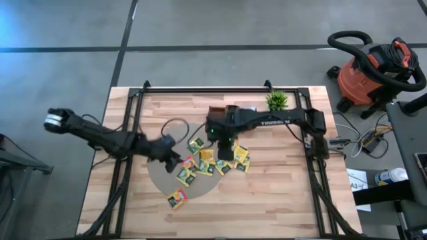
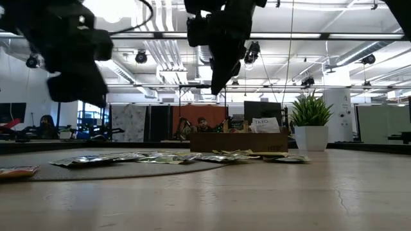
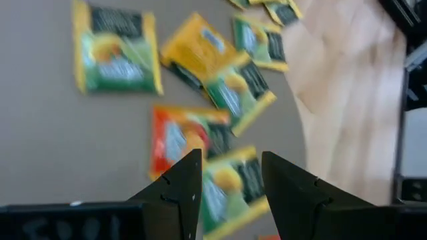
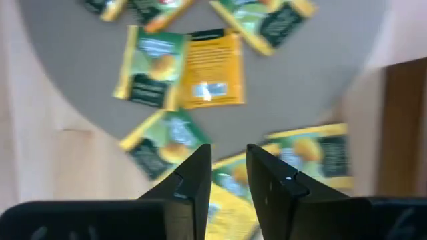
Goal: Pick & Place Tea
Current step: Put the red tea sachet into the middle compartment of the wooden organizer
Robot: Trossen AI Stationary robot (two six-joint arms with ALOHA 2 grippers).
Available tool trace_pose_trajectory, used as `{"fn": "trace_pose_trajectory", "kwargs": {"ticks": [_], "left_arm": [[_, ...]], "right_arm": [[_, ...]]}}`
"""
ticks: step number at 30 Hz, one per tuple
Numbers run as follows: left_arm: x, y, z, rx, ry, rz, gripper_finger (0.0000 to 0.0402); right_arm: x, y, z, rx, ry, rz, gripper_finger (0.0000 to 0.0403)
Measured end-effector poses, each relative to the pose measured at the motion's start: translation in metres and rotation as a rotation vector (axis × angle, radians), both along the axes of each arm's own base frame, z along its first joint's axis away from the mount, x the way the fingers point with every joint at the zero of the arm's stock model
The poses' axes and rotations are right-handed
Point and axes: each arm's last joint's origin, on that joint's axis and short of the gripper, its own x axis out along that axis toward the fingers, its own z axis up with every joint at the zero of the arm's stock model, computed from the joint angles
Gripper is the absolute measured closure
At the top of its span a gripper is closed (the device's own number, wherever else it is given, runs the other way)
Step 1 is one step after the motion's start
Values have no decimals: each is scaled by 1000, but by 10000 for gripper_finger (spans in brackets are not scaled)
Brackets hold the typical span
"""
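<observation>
Two tools above the tea sachets (image 1: 212, 164) | left tool (image 3: 230, 175) open, empty | right tool (image 4: 228, 165) narrowly open, empty

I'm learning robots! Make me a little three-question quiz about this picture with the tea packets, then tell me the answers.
1. True or false: the tea sachets are stacked in a neat pile.
2. Which plant stands at the table's far edge: A cactus, B green potted plant, C flowers?
3. Fill in: the left gripper hangs over sachets lying on a grey ____.

Key: 1 false, they lie scattered. 2 B. 3 mat.
</observation>
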Motion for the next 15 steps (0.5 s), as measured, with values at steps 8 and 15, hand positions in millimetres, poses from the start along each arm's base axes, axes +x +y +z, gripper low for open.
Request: {"fn": "trace_pose_trajectory", "kwargs": {"ticks": [8,15], "left_arm": [[-22,-49,-2,-263,33,132,252],[-39,-82,-9,-449,114,183,252]], "right_arm": [[13,62,3,47,-166,54,309],[26,99,12,118,-365,70,311]]}}
